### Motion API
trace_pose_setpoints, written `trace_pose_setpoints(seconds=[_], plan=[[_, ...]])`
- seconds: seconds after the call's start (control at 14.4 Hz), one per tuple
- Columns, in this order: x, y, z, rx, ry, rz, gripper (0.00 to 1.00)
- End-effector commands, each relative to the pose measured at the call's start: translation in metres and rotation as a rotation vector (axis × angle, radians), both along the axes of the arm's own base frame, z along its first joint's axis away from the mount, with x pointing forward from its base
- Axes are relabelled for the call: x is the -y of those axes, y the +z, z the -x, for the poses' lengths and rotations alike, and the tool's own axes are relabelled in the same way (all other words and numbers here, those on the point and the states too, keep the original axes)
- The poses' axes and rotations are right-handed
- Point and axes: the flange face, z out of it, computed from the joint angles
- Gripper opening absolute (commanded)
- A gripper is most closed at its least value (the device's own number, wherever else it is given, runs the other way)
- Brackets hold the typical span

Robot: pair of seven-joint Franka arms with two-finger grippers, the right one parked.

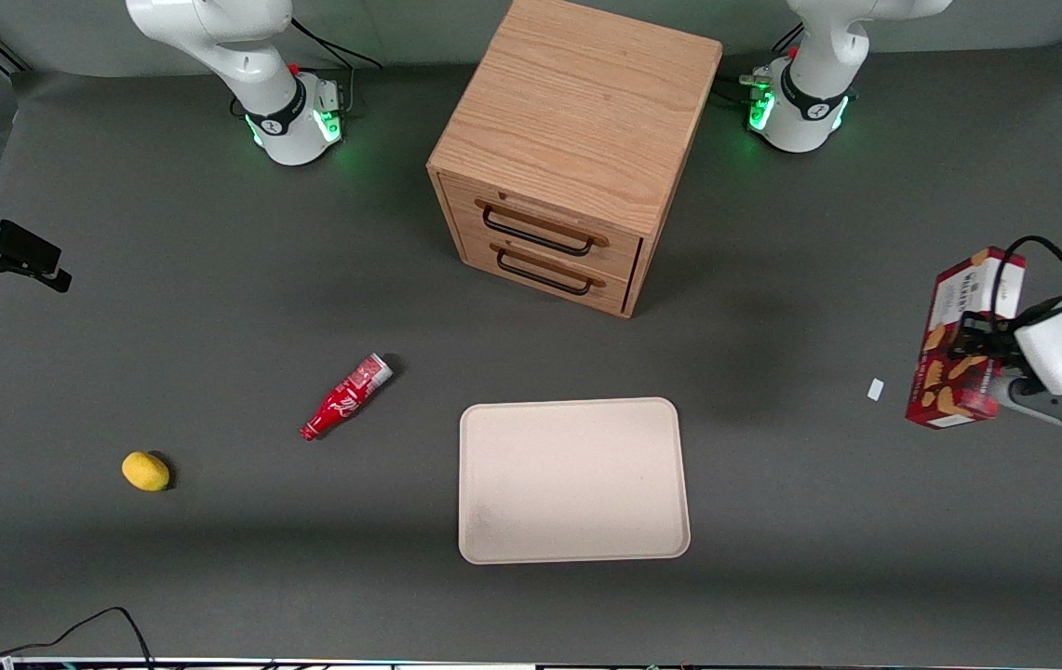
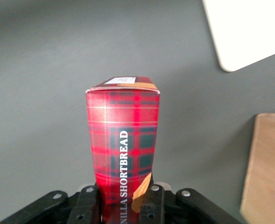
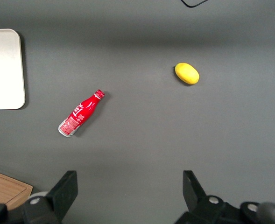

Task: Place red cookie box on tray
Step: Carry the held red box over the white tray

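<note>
Front view: gripper (image 1: 975, 337) fingers clamp one red cookie box (image 1: 963, 340); one tray (image 1: 573, 480).

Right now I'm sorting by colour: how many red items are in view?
2: the red cookie box, held off the table by the left end effector at the working arm's end; the red bottle lying beside the tray.
</note>
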Motion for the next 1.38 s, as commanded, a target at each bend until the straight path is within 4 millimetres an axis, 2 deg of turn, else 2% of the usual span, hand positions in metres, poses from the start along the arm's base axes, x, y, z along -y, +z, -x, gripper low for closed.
trace_pose_setpoints(seconds=[0.0,0.21,0.42,0.62,0.69,0.83,1.11,1.25,1.32], plan=[[0.089,0.005,-0.013,0.015,0.113,0.018,0.14],[0.169,-0.024,-0.039,0.035,0.242,0.067,0.14],[0.237,-0.075,-0.056,0.114,0.285,0.075,0.14],[0.278,-0.137,-0.069,0.178,0.347,0.047,0.14],[0.286,-0.156,-0.072,0.191,0.356,0.027,0.15],[0.297,-0.183,-0.072,0.197,0.349,0.006,0.15],[0.302,-0.223,-0.075,0.2,0.377,0.009,0.17],[0.294,-0.239,-0.081,0.222,0.382,-0.01,0.18],[0.297,-0.245,-0.08,0.228,0.37,-0.024,0.2]])
